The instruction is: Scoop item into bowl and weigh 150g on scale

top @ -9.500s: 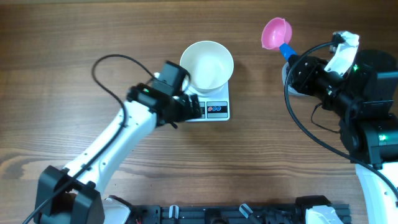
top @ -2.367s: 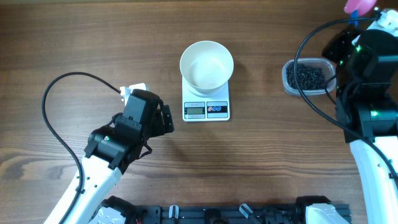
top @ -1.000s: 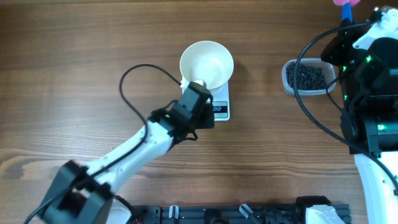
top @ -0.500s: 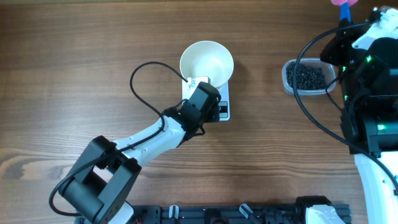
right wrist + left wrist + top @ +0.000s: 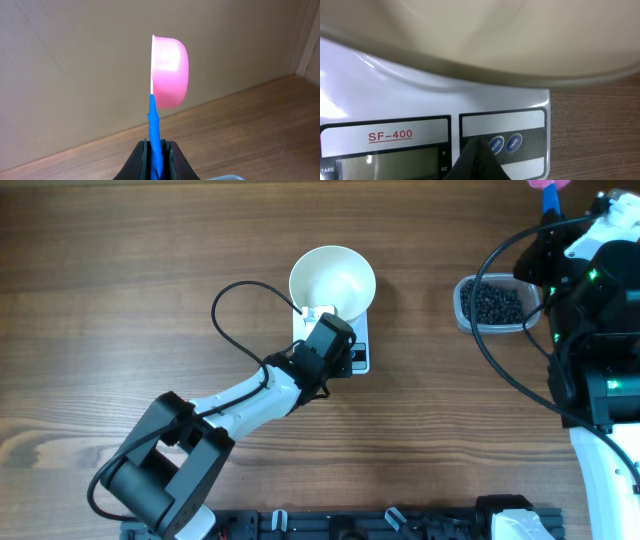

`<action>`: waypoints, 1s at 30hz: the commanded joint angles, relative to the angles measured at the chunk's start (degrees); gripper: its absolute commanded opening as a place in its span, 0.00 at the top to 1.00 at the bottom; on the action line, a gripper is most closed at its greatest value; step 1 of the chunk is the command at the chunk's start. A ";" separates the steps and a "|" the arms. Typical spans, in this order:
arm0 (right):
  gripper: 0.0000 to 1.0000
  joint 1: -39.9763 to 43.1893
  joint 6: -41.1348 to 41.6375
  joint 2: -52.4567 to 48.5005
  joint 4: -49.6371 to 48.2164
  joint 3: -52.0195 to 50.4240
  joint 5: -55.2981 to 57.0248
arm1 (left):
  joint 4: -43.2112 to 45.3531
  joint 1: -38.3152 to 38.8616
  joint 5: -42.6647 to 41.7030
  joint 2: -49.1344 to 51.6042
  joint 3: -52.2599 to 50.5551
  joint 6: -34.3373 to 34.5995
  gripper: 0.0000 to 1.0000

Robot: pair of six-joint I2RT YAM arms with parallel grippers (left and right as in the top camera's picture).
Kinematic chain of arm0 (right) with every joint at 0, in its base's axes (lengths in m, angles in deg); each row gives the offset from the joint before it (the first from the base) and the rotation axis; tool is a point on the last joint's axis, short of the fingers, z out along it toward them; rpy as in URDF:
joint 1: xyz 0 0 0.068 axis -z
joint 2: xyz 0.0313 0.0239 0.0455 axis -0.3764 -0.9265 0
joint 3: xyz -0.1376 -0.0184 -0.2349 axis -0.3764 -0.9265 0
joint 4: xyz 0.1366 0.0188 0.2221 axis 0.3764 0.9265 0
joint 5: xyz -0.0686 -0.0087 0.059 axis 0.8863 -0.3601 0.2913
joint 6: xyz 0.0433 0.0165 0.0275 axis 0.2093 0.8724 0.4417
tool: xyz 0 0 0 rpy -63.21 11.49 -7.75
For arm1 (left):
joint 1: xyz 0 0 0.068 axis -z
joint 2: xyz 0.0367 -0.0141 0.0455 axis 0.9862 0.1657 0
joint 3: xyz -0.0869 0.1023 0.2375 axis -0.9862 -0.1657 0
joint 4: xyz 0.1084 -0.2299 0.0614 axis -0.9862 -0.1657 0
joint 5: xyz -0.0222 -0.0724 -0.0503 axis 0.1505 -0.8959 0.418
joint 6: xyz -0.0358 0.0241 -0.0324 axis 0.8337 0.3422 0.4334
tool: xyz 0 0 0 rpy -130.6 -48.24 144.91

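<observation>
Overhead, the white bowl [image 5: 333, 280] sits empty on the scale [image 5: 360, 360], and the black beads [image 5: 492, 303] lie in a clear tub [image 5: 460, 302] well to its right. Left wrist: the left gripper [image 5: 476, 150], clenched on nothing, points just beside the round buttons [image 5: 496, 145], probably to zero the scale. Right wrist: the right gripper [image 5: 157, 150] clamps the pink scoop [image 5: 170, 72] by its blue handle, upright, clear of the beads.

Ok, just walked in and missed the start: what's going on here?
The left gripper, shut, points its tip at the front panel of the small white kitchen scale, beside its round blue buttons. The round white bowl sits empty on the scale. The right gripper holds a pink plastic scoop upright by its blue handle, near the clear plastic tub of tiny black beads.
</observation>
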 commanded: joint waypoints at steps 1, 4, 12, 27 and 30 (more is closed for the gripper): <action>0.96 0.13 -0.94 0.85 -0.15 1.33 -0.57 | 0.02 0.09 -0.31 1.95 0.11 0.15 0.96; 0.96 0.13 -0.98 0.85 -0.15 1.33 -0.57 | 0.02 0.09 -0.28 2.27 0.11 0.17 0.96; 0.96 0.13 -1.09 0.85 -0.11 1.33 -0.57 | -0.04 0.09 -0.35 3.72 0.11 0.17 0.96; 0.96 0.13 -1.07 0.85 0.04 1.33 -0.57 | -6.29 0.09 -1.77 4.61 0.09 0.15 0.96; 0.96 0.13 -1.07 0.85 0.00 1.33 -0.55 | -6.05 0.09 -2.62 4.15 0.11 0.13 0.96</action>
